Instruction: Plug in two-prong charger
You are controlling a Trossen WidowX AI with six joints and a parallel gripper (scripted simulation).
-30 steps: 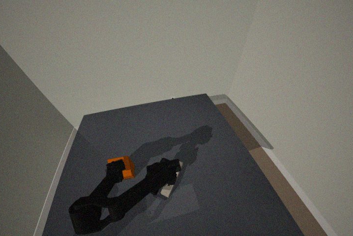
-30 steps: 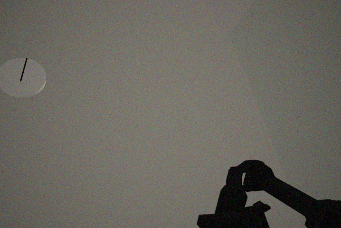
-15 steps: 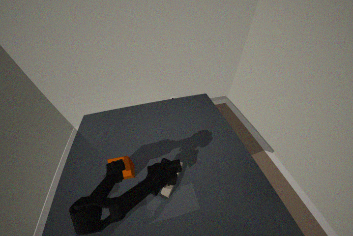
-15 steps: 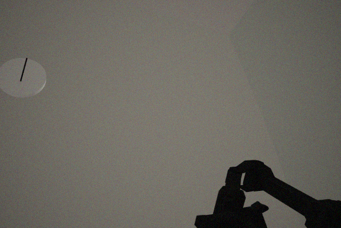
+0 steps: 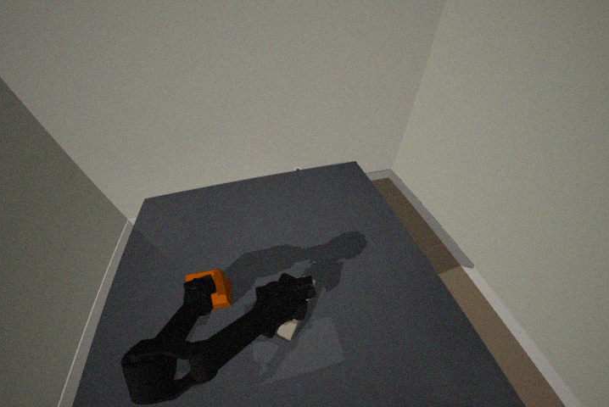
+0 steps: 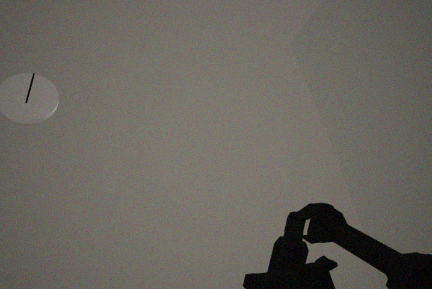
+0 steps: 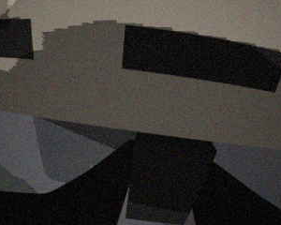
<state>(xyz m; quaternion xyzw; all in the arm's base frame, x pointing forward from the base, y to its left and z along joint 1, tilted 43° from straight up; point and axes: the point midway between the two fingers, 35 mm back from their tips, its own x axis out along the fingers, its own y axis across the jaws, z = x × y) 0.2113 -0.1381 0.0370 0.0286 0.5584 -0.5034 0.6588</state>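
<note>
My gripper is shut on the black charger, whose body shows between the dark fingers in the wrist view. The pale power strip shows mainly as one end below the gripper in the top view. In the wrist view its face crosses the picture, with one dark slot at the upper right and another dark slot at the left edge. The charger's front end meets the strip's lower edge there. Both prongs are hidden, and I cannot tell whether they are in an outlet.
The orange block stands at the arm's base on the dark table. A paler patch lies on the table near the strip. A pale disc with a dark line shows at the left in the exterior view.
</note>
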